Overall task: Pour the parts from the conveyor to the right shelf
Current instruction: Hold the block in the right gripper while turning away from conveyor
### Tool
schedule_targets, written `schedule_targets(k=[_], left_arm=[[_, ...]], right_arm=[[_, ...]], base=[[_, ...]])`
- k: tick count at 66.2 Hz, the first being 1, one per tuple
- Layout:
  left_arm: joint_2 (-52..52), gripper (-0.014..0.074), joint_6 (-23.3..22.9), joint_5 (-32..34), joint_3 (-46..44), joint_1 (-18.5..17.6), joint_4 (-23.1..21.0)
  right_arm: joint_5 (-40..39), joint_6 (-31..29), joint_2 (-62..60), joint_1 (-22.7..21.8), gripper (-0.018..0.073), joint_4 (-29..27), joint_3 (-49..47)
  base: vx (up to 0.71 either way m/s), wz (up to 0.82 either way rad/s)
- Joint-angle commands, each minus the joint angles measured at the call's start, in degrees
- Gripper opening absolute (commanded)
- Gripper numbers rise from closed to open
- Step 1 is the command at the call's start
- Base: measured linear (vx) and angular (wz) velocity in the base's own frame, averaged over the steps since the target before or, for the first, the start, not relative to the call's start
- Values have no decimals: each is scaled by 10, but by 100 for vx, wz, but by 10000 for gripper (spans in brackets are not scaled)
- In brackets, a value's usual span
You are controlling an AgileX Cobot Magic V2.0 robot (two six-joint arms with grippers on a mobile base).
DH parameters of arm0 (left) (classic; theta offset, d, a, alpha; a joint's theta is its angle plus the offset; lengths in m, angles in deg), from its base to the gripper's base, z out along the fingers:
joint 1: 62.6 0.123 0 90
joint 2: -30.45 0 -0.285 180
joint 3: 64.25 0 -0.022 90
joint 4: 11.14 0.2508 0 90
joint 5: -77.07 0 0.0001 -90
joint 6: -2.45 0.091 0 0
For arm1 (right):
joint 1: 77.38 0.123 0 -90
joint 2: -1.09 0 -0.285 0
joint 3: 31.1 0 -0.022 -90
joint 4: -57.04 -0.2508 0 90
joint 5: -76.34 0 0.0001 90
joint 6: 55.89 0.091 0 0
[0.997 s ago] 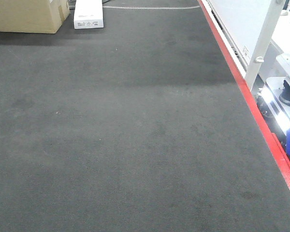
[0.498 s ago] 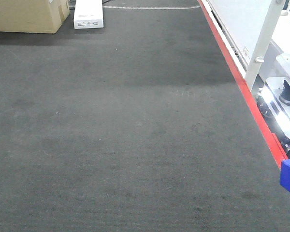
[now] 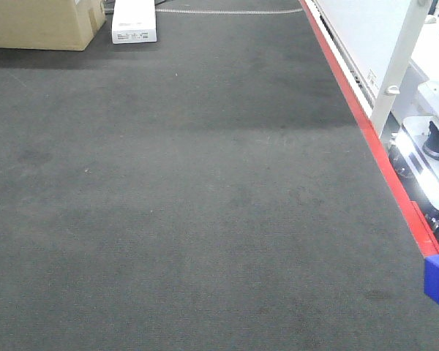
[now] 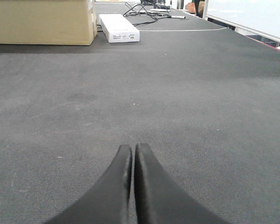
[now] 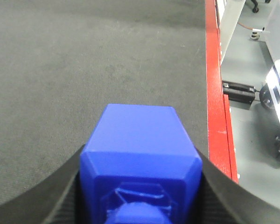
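Dark grey-black woven conveyor belt (image 3: 205, 183) fills nearly all of the front view, with a red strip (image 3: 366, 124) running along its right edge. At the far end of the belt sit a tan cardboard box (image 3: 40, 25) and, just beside it, a flat white rectangular box (image 3: 134, 22); black cables (image 4: 144, 9) lie behind them in the left wrist view. Off the belt, past the red strip, a white upright post (image 3: 399, 66) and a white wheeled machine base (image 3: 428, 161) stand on the grey floor.

The left gripper (image 4: 133, 182) hovers low over the bare belt with its two curved black fingers (image 4: 114, 186) pressed together and nothing between them.

The right gripper (image 5: 140, 186) clamps the small bright-blue plastic block (image 5: 140, 154), a black finger (image 5: 51, 196) against each of its sides. The block hangs over the belt near the red strip, and in the front view only its corner shows at the lower right edge.
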Motion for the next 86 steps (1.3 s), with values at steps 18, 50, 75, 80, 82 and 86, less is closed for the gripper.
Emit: schedule_targets(k=[18,50,75,80,82,86], left_arm=[[7,-6,-5,41,-11,-3,-5],[7,-6,-5,41,-11,-3,-5],[7,-6,-5,41,-11,-3,-5],[7,-6,-5,41,-11,-3,-5],[7,-6,-5,41,-11,-3,-5],[7,-6,-5,41,-11,-3,-5]], right_arm=[[-34,-1,4,0,-2,4,-17],[-34,-1,4,0,-2,3,-17],[-34,-1,4,0,-2,3,-17],[-34,-1,4,0,-2,3,-17],[-34,-1,4,0,-2,3,-17],[-34,-1,4,0,-2,3,-17]], base=[[0,0],[0,0],[-3,1],[-10,0],[-13,-2],[-15,-4]])
